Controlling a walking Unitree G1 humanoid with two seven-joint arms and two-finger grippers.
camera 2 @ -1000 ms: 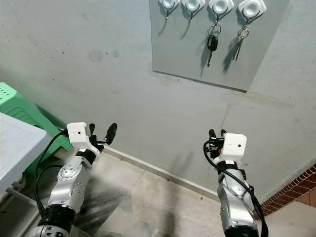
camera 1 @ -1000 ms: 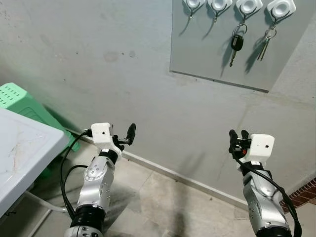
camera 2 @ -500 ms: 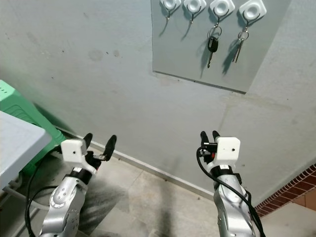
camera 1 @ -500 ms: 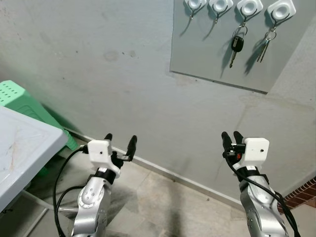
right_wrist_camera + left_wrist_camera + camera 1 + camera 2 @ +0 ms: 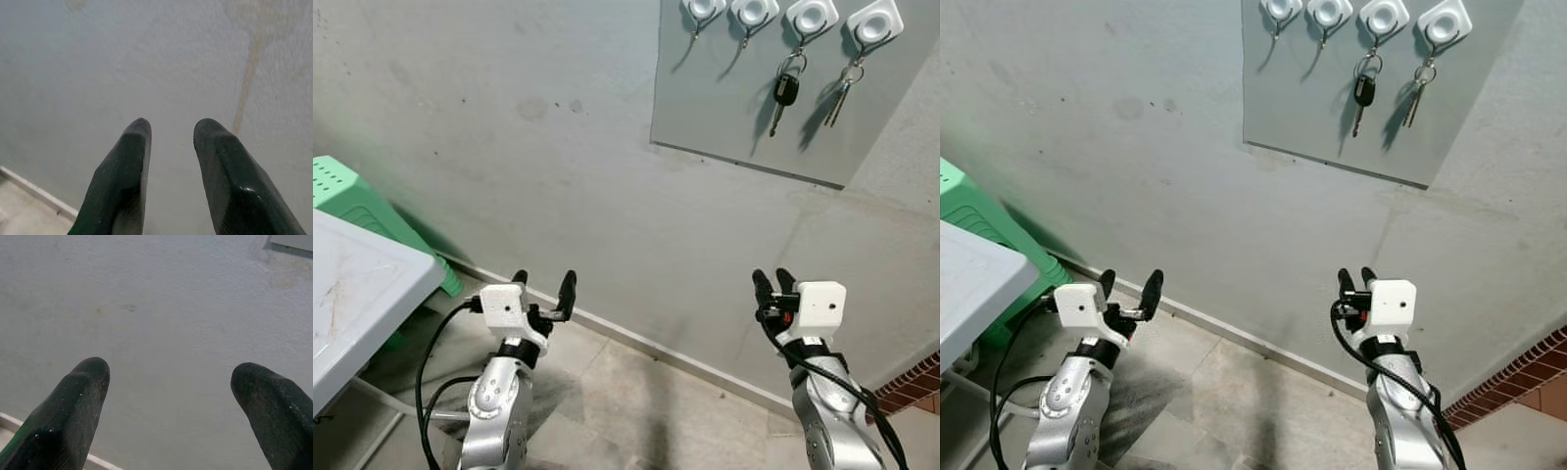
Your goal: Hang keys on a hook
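High on the grey wall there is a flat grey board. Four white hooks sit in a row along the top of it. The two hooks on the left have nothing on them. A black car key hangs from the third hook on a ring. A small bunch of silver keys hangs from the fourth hook, the one on the far right. So both sets of keys are on the board, side by side.

The two arms are low down, well below the board, and both point up at the wall. The left gripper has its jaws wide apart, and nothing is between them. In the left wrist view its two black fingers stand far from each other with bare wall behind. The right gripper has its jaws a little way apart, and they hold nothing too. Its fingers show a small gap with wall behind.

On the left there is a white table. A green stool stands behind it by the wall. The floor is grey tile.
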